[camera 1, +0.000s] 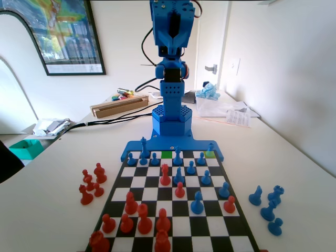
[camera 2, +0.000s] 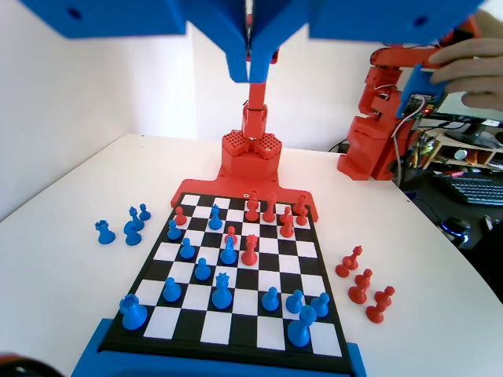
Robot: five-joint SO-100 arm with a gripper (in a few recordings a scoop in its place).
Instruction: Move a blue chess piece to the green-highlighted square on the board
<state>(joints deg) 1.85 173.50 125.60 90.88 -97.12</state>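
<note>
Gripper: raised high above the board's arm end, its two blue jaws (camera 2: pixel 253 59) hang from the top edge of the wrist view pressed together with nothing between them, clenched on air
Arm: the blue arm (camera 1: pixel 170 63) stands upright at the far end of the fixed view, folded over its base
Blue chess piece: a small blue pawn (camera 1: pixel 179 176) with a round ball head and a flared base, shorter than the pointed blue pieces around it; in the fixed view it stands upright on the board two rows nearer the camera than the green square and just to its right
Green-highlighted square: one bright green square (camera 1: pixel 167 154) in the board's far row in the fixed view, bare, between blue pieces on either side
Yellow-green square: duller, further right in that same row (camera 1: pixel 209 154), with a blue piece standing on it
Board: black-and-white checks with a thin dark border (camera 2: pixel 149 271), blue pieces toward the arm, red pieces toward the other end
Captured pieces: red ones (camera 1: pixel 90 184) on the table left of the board in the fixed view, blue ones (camera 1: pixel 269 203) on the right
</note>
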